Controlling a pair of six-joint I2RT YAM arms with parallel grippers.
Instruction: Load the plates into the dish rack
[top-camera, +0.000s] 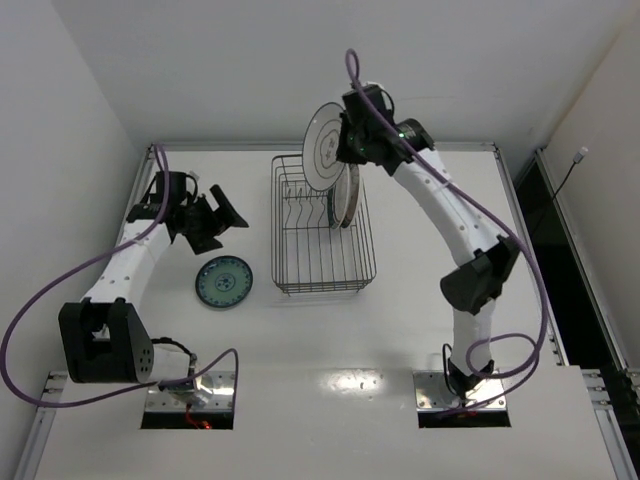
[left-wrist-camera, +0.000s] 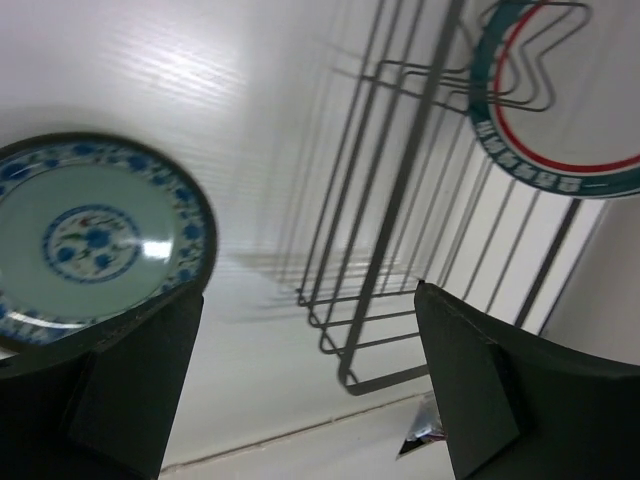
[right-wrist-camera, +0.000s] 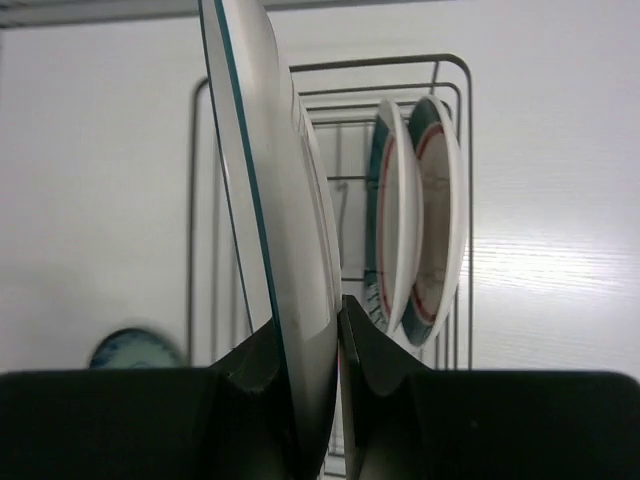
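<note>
The black wire dish rack (top-camera: 322, 270) stands mid-table. Two white plates with green-and-red rims (top-camera: 346, 197) stand upright at its far right; they also show in the right wrist view (right-wrist-camera: 415, 225). My right gripper (top-camera: 345, 140) is shut on the pale grey ringed plate (top-camera: 326, 146), holding it on edge above the rack's far end (right-wrist-camera: 268, 180). The small teal patterned plate (top-camera: 224, 282) lies flat on the table left of the rack, also in the left wrist view (left-wrist-camera: 95, 240). My left gripper (top-camera: 222, 215) is open and empty, above the table beyond the teal plate (left-wrist-camera: 305, 380).
The rack's near half (top-camera: 325, 262) holds nothing. White walls close in at the left and back, and a raised table edge (top-camera: 330, 146) runs along the back. A dark gap (top-camera: 570, 250) lies beyond the table's right edge.
</note>
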